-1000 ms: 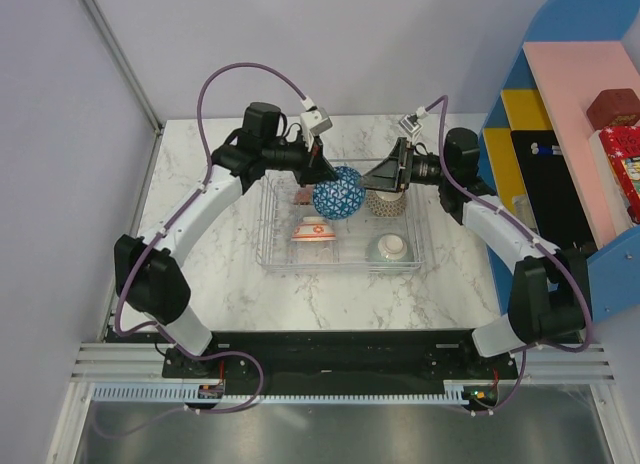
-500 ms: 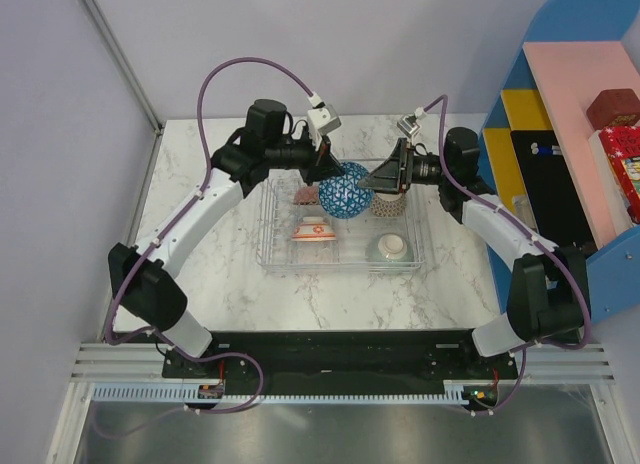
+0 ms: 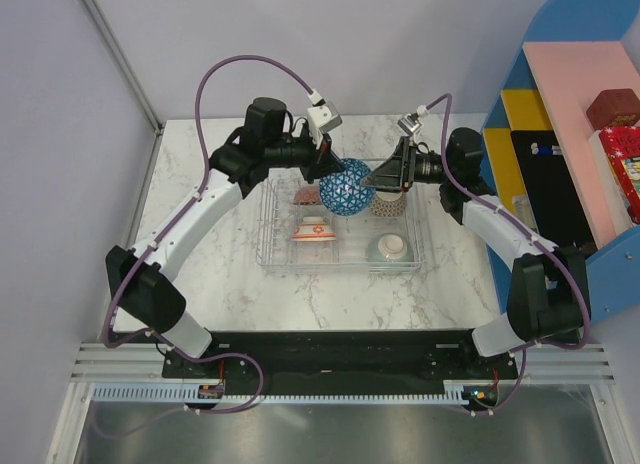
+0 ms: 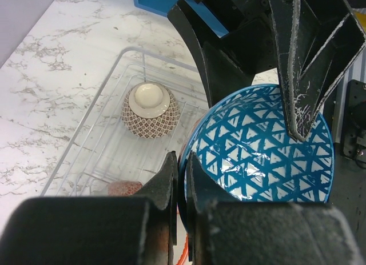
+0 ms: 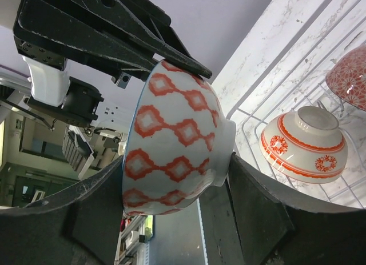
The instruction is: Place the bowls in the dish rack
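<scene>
One round glazed bowl [image 3: 345,189], blue triangle lattice inside, ribbed clear rack [image 3: 345,256].

The blue bowl [image 3: 345,187], with blue triangles inside and red-orange diamonds outside, is held up on its side over the clear rack [image 3: 350,256], where a red-ringed bowl [image 3: 312,229], a beige bowl [image 3: 385,204] and a pale bowl [image 3: 390,247] sit upside down, with a red bowl [image 3: 303,196] near the back.
</scene>
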